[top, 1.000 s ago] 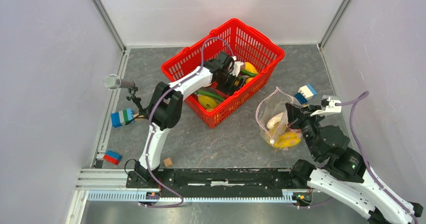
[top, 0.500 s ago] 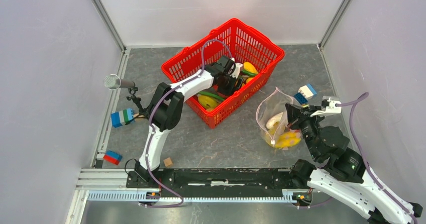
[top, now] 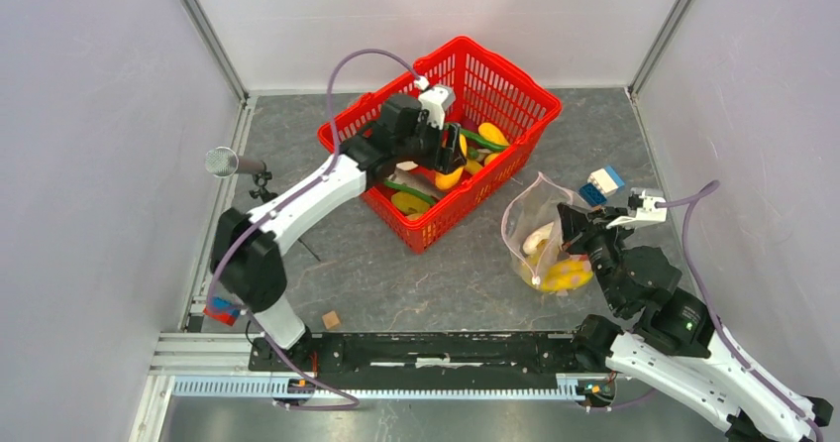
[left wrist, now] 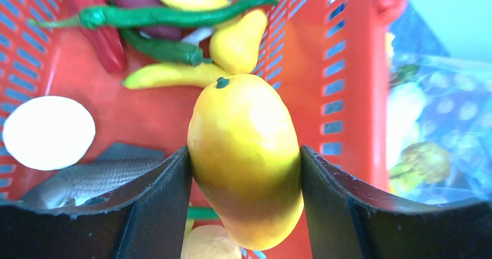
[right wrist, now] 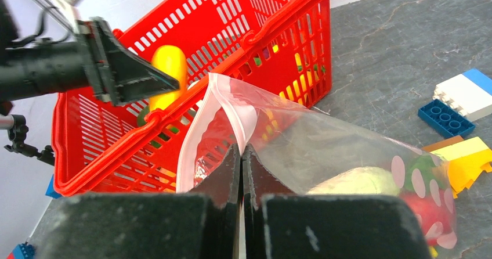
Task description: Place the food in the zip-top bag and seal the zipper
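Grey tabletop [top: 416, 283]: left tool [top: 446, 157] clenched on yellow mango [left wrist: 243, 154] over red basket [top: 495, 75]. Right tool [right wrist: 241, 160] pinches rim of zip-top bag [right wrist: 325, 137], at basket's 4 o'clock. Best clear the basket wall high, then release only above the held-open mouth.

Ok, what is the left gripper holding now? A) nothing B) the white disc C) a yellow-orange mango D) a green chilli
C: the left wrist view shows the left gripper clamped on both sides of the yellow-orange mango, over the red basket.
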